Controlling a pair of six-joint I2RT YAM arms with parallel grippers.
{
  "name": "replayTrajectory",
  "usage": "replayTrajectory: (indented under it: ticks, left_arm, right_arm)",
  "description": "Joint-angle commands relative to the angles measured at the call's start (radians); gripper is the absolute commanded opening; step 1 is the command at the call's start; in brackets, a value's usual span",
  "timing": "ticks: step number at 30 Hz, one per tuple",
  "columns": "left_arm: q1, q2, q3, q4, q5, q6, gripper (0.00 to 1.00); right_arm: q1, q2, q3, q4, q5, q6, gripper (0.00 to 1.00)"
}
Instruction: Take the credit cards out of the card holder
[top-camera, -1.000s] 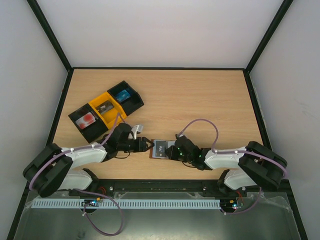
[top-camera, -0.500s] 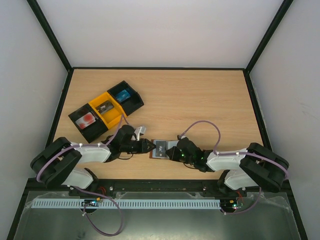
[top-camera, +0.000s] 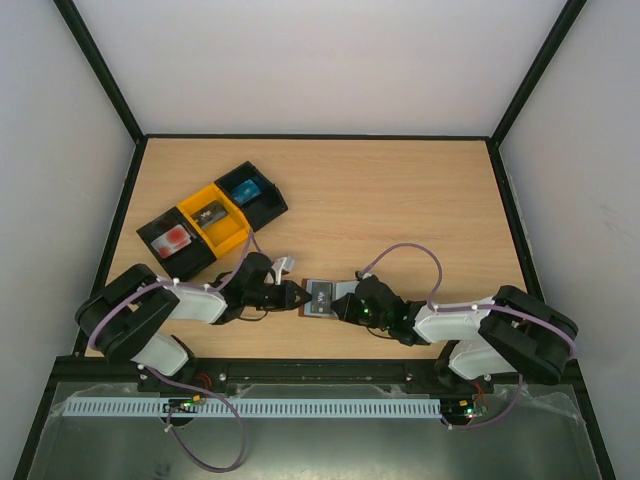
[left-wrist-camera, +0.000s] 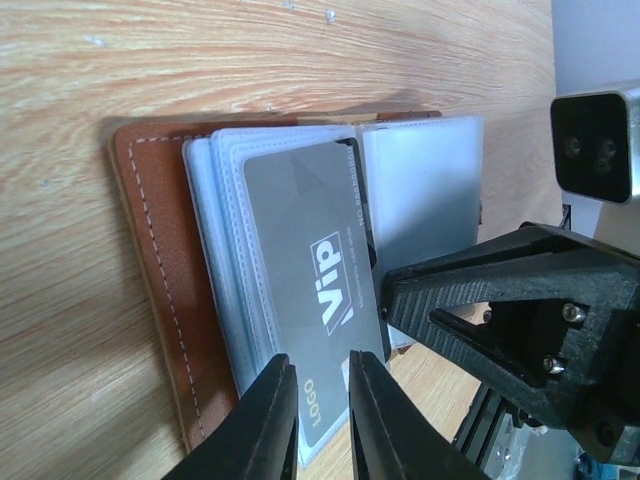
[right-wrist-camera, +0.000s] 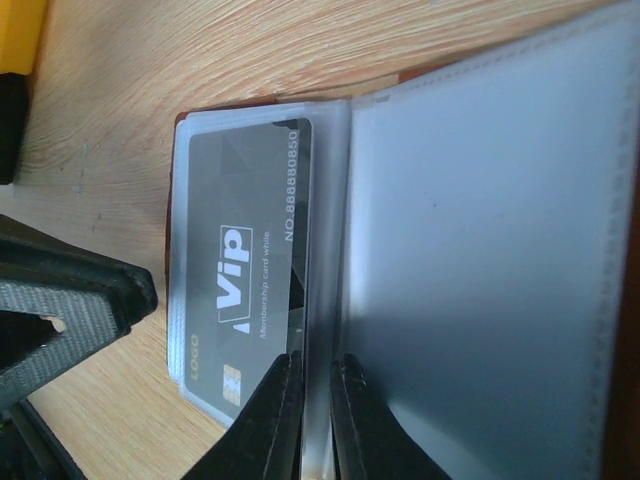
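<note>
Card holder (left-wrist-camera: 160, 250): it lies open and flat on the table (top-camera: 400, 210), near the front edge and between your two arms, with the brown cover down and the clear sleeves facing up.
Grey card (left-wrist-camera: 300, 240): marked "Vip", it sits in the top sleeve on the holder's left half, with its logo end pointing toward the table's front edge.
Left gripper (left-wrist-camera: 322, 362): your fingers are drawn close, with only a narrow slit between them. The tips sit over the logo end of the grey card. These views do not let you tell whether they grip it or only rest there.
Right gripper (right-wrist-camera: 315, 362): your fingers are pressed nearly together on a strip of clear sleeve (right-wrist-camera: 325, 250), just beside the grey card's long edge at the holder's fold.
Gripper tips: they face each other across the grey card and do not touch.
Trays (top-camera: 225, 232): three open trays sit in a row, black, yellow, black, at the table's left and well apart from the holder.
Tray contents: a red-patch card (top-camera: 172, 238) lies in the nearest black tray, a dark card (top-camera: 212, 213) in the yellow one, and a blue card (top-camera: 245, 188) in the far black one.
</note>
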Motion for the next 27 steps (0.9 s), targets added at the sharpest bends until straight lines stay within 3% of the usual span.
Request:
replayTrajectory:
  ticks: [1, 27]
  left_arm:
    - [-0.004, 0.021, -0.001, 0.014, 0.010, 0.019, 0.18]
    - [-0.032, 0.084, 0.011, -0.024, -0.025, 0.030, 0.15]
  right_arm:
    - [0.004, 0.007, -0.013, 0.035, -0.012, 0.018, 0.11]
    - [0.004, 0.055, -0.030, 0.127, -0.058, 0.047, 0.11]
